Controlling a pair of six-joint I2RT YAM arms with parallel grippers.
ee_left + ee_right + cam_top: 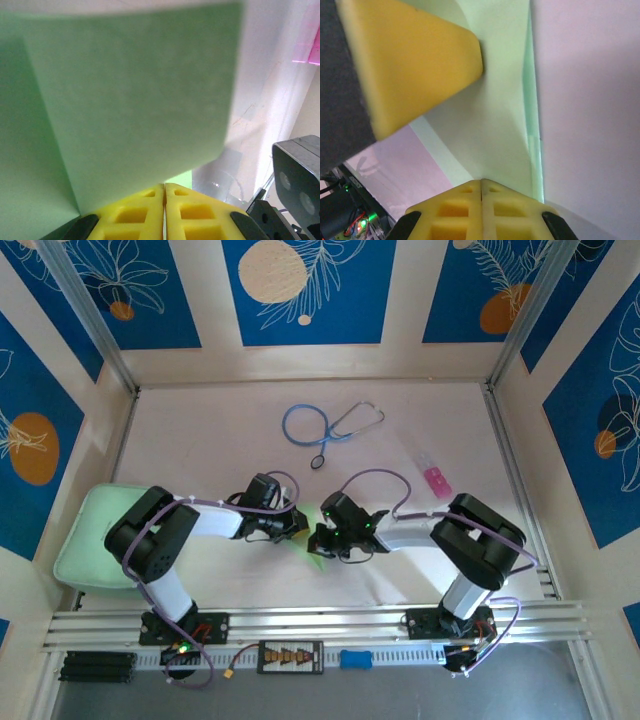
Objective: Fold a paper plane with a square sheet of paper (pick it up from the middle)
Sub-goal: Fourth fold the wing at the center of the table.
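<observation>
Left claw (164, 187), slightly open, is at the green sheet of paper (135, 100). Right claw (481, 182) is clamping it.

The left gripper (164, 187) is slightly open at the square sheet of paper (135, 90). A pink object (311, 50) lies far right.

- Top view: the square sheet of paper (317, 550) is largely hidden beneath the left gripper (298, 525) and right gripper (322, 538), and only a green sliver is seen.
- Left wrist view: the sheet is blurred and cut off at the top and left edges.
- A pink item (307, 50) is cropped at the right edge and cannot be identified.
- Right wrist view: one of the left gripper's fingers (415, 65) is blurred and cut off at the upper left.
</observation>
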